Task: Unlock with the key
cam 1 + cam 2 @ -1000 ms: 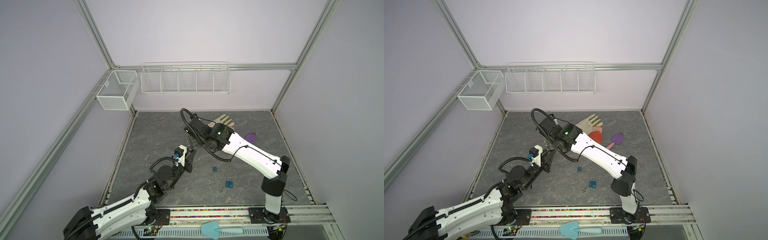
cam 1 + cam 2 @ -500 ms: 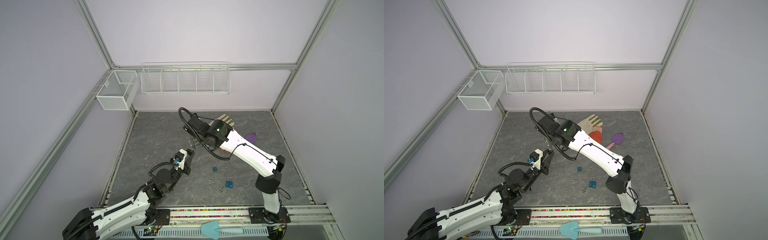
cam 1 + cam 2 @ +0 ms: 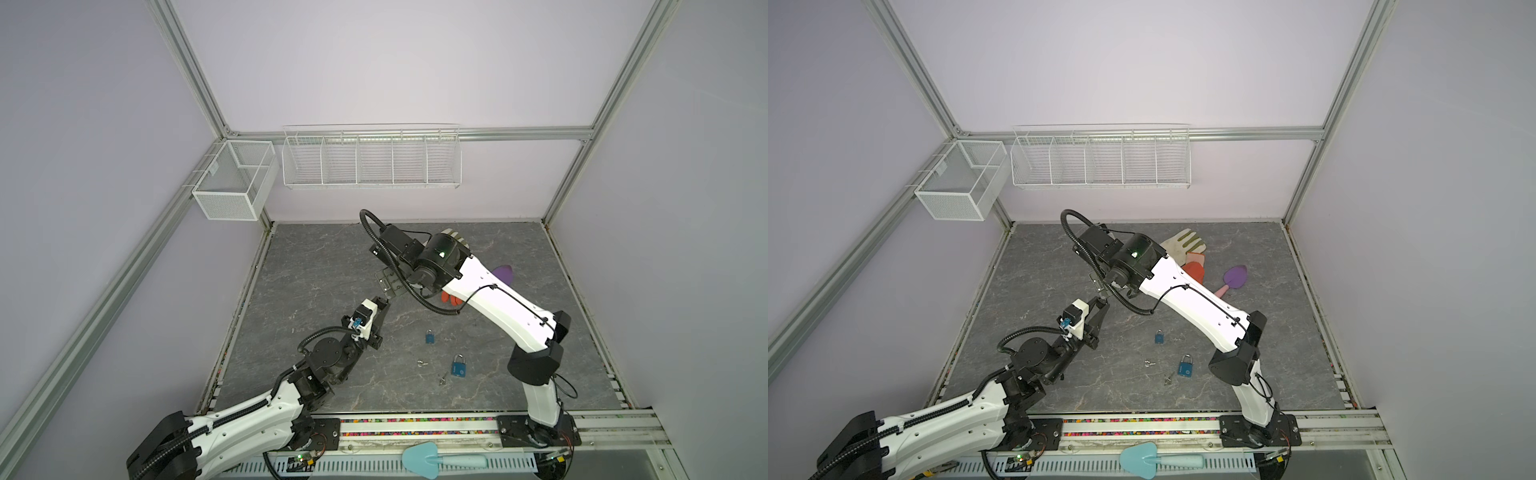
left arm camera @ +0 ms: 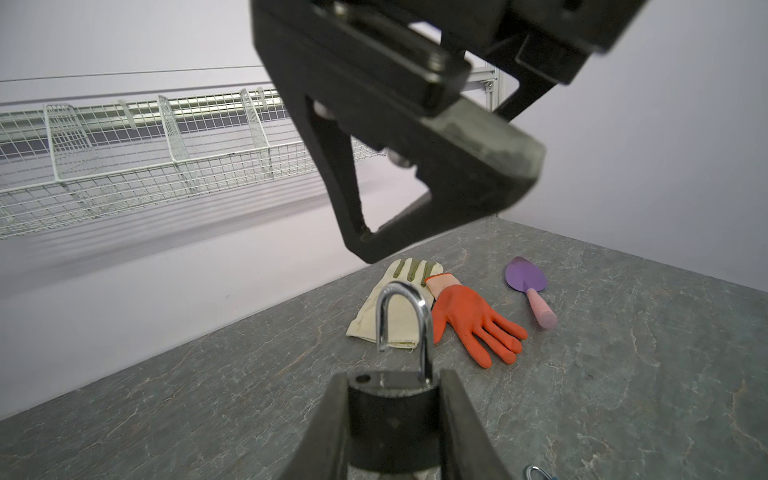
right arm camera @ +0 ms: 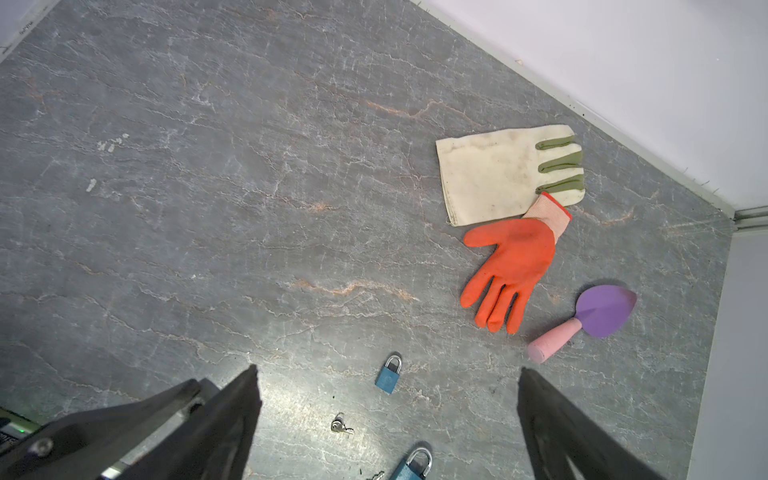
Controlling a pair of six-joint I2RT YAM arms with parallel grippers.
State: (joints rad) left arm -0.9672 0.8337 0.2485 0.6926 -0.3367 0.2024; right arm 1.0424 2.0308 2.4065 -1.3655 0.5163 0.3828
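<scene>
My left gripper (image 4: 395,386) is shut on the dark body of a padlock (image 4: 392,424), held above the table. Its silver shackle (image 4: 424,324) stands open, with one leg out of its hole. In both top views this gripper (image 3: 384,305) (image 3: 1100,306) sits just below my right gripper (image 3: 390,286) (image 3: 1100,287). The right gripper (image 5: 387,369) is open and holds nothing. A small key (image 5: 341,427) (image 3: 422,363) lies on the table between two blue padlocks (image 5: 388,376) (image 5: 411,465). Another key (image 3: 442,379) lies by the nearer blue padlock (image 3: 459,368).
A cream glove (image 5: 498,174), an orange glove (image 5: 511,266) and a purple trowel (image 5: 602,311) lie toward the back right. A teal trowel (image 3: 424,455) rests on the front rail. Two wire baskets (image 3: 370,160) (image 3: 232,183) hang on the back and left walls.
The right gripper has barely moved, staying open. The left gripper has shifted slightly, still holding the padlock.
</scene>
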